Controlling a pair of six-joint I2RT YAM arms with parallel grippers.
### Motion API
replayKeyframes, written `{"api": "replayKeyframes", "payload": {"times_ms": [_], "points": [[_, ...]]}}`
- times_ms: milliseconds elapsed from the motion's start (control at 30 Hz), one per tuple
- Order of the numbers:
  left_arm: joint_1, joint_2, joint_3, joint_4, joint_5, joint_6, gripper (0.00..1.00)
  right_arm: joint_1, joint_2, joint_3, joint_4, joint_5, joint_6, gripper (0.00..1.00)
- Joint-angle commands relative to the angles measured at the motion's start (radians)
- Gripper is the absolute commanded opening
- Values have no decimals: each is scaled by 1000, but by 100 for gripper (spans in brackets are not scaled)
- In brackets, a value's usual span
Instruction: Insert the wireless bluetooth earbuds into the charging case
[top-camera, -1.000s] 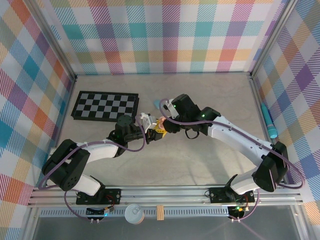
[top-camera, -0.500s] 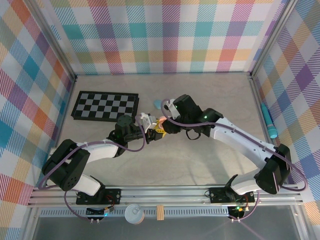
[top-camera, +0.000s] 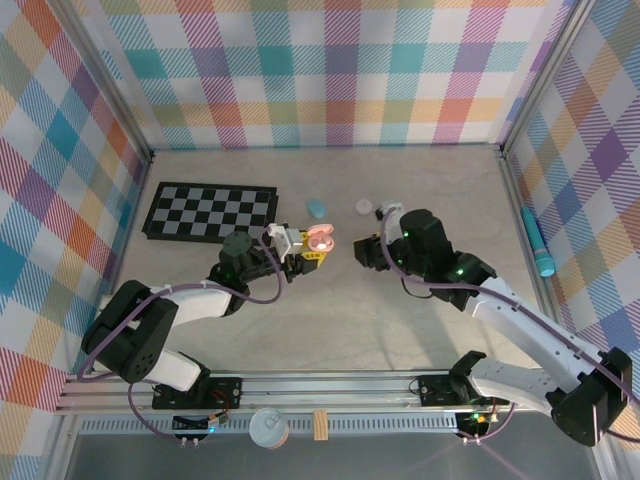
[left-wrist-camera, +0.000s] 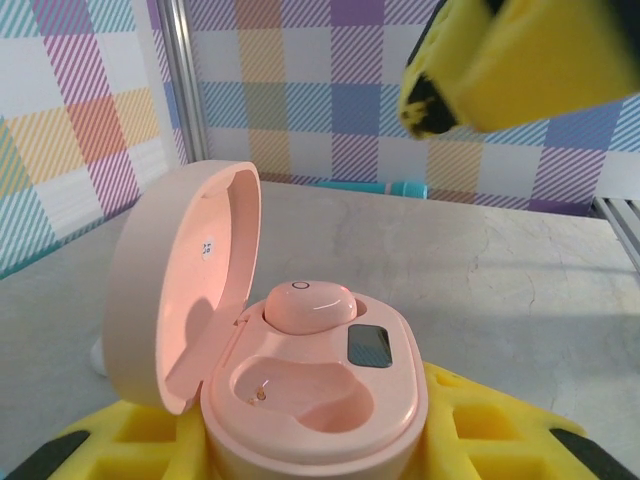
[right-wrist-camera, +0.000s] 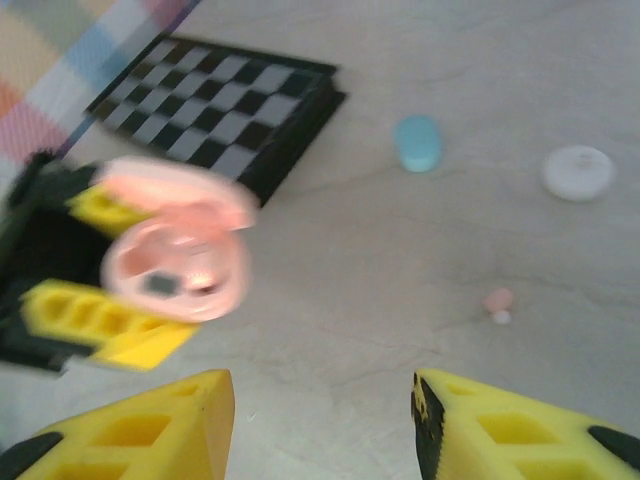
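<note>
Right wrist view's blurry and the left claw (top-camera: 308, 248) has its yellow fingers (left-wrist-camera: 520, 60) cropped, but it's clamped on the open pink charging case (left-wrist-camera: 300, 400) with a seated pink earbud (left-wrist-camera: 308, 305) inside, while the right claw (right-wrist-camera: 320, 400) gapes empty, a loose pink earbud (right-wrist-camera: 497, 300) lying just ahead of it.

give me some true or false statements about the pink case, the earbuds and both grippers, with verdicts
1. The pink case stands open, held in the left gripper. True.
2. Both of its slots are filled. False: the seated pink earbud fills the far slot, and the near slot is empty.
3. The right gripper holds an earbud. False: its jaws are open with nothing between them.
4. A loose pink earbud lies on the table. True.
</note>
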Motion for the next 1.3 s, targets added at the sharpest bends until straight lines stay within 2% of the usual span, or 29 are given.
{"api": "replayKeyframes", "payload": {"times_ms": [0, 133, 233, 333, 667, 933, 1267], "points": [[12, -41, -16, 71, 3, 14, 27, -97, 9, -48, 87, -26, 168, 50], [14, -61, -31, 70, -5, 16, 27, -179, 109, -42, 79, -88, 267, 50], [14, -68, -36, 68, -6, 18, 27, -208, 266, 50, -40, -101, 312, 50], [14, -69, -36, 68, -1, 17, 27, -210, 449, 180, -179, -84, 312, 48], [14, -103, -45, 37, 2, 41, 27, -187, 867, 523, -380, -54, 290, 36], [14, -112, -46, 15, 5, 59, 27, -177, 1007, 637, -405, -49, 311, 31], [14, -108, -44, 14, 11, 60, 27, -177, 1070, 681, -416, -71, 310, 27]]}}
